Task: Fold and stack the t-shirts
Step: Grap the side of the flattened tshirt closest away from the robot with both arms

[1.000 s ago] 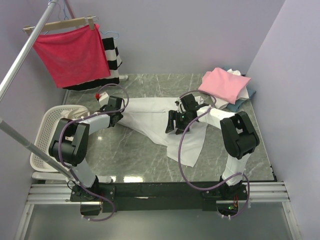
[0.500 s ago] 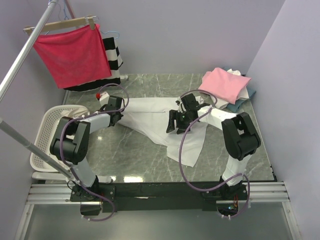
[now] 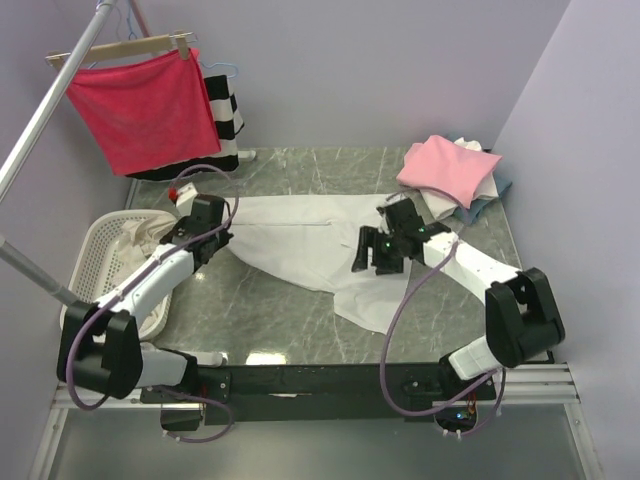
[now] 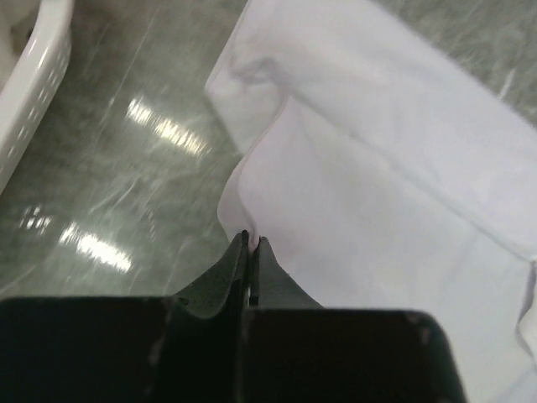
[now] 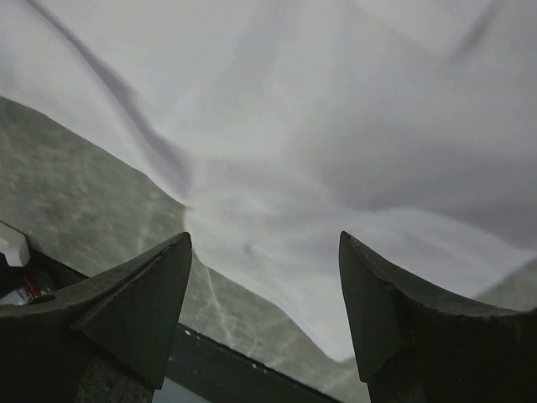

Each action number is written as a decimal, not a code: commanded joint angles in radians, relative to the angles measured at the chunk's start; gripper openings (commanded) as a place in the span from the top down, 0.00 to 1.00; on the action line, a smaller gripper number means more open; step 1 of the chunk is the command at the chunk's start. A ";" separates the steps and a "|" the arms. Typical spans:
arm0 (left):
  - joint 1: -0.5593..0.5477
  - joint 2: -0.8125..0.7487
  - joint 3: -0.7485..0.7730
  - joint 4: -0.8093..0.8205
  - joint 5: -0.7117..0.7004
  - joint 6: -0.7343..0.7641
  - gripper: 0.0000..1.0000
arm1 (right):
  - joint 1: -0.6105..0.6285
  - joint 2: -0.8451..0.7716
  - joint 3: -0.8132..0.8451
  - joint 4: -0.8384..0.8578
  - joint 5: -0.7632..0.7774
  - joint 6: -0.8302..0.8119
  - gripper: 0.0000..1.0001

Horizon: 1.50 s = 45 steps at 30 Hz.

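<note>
A white t-shirt [image 3: 300,240] lies spread across the middle of the marble table. My left gripper [image 3: 206,228] is shut on its left edge; in the left wrist view the closed gripper [image 4: 250,241] pinches a raised fold of the white cloth [image 4: 377,185]. My right gripper [image 3: 376,256] is open just above the shirt's right part; in the right wrist view the gripper [image 5: 264,243] is spread wide over the white cloth [image 5: 294,126], holding nothing. A pink t-shirt [image 3: 450,168] tops a pile with white and blue-grey shirts [image 3: 492,198] at the back right.
A white laundry basket [image 3: 95,270] stands at the table's left edge and shows in the left wrist view [image 4: 33,84]. A red cloth on a wooden hanger [image 3: 145,105] and a striped garment [image 3: 226,115] hang from a metal rail [image 3: 45,110] at the back left.
My left gripper has closed and risen, now pinching the shirt edge. My right gripper has moved right and nearer over the shirt. The shirt's near flap has shifted slightly.
</note>
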 commanded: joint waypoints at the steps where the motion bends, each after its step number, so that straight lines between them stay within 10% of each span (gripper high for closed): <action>1: 0.000 -0.063 -0.074 -0.139 0.032 -0.068 0.99 | -0.010 -0.133 -0.182 0.001 0.025 0.139 0.23; 16: -0.049 -0.204 -0.230 -0.254 0.051 -0.180 0.99 | -0.010 -0.518 -0.468 -0.123 0.082 0.344 0.23; 32: -0.196 -0.198 -0.210 -0.436 -0.012 -0.335 0.99 | -0.010 -0.474 -0.565 -0.018 0.029 0.394 0.32; 38: -0.230 -0.180 -0.195 -0.469 -0.018 -0.355 0.99 | -0.010 -0.435 -0.580 0.011 0.047 0.398 0.58; 43: -0.230 -0.194 -0.190 -0.476 -0.014 -0.357 0.99 | -0.010 -0.460 -0.568 -0.027 0.094 0.400 1.00; 45: -0.228 -0.197 -0.180 -0.490 -0.011 -0.358 0.99 | -0.010 -0.515 -0.542 -0.053 0.117 0.392 1.00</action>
